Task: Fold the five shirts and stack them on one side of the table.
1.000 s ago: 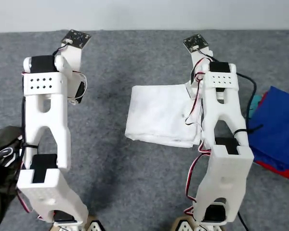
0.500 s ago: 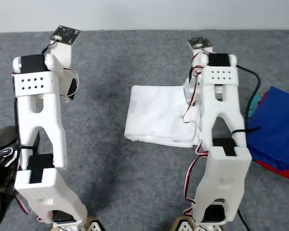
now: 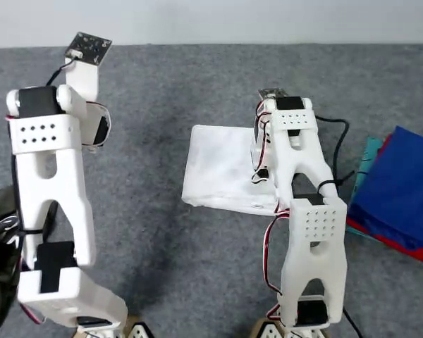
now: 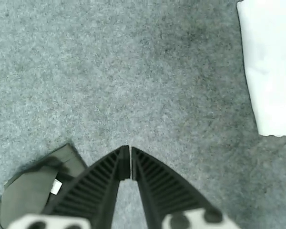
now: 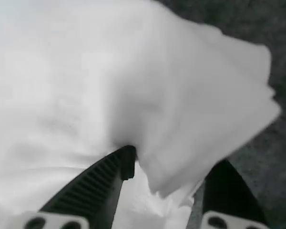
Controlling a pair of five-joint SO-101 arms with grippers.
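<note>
- The right gripper is spread, with a raised edge of the white shirt lying between its jaws, loose rather than pinched.
- The shirt looks already folded into a rectangle, so I judge the step to be gripping it for the move to the pile. The jaws should close deep over every layer, then lift low and slowly so the fold does not spill open.
- The left gripper is pressed together and empty over the bare grey table, off the white shirt's opposite side.
- A crumpled dark shirt lies farther out from the white shirt on that same side.
- The only holding place is the pile near the white shirt on the right gripper's side. It has a blue shirt on top, with a red one and a teal one showing beneath.
</note>
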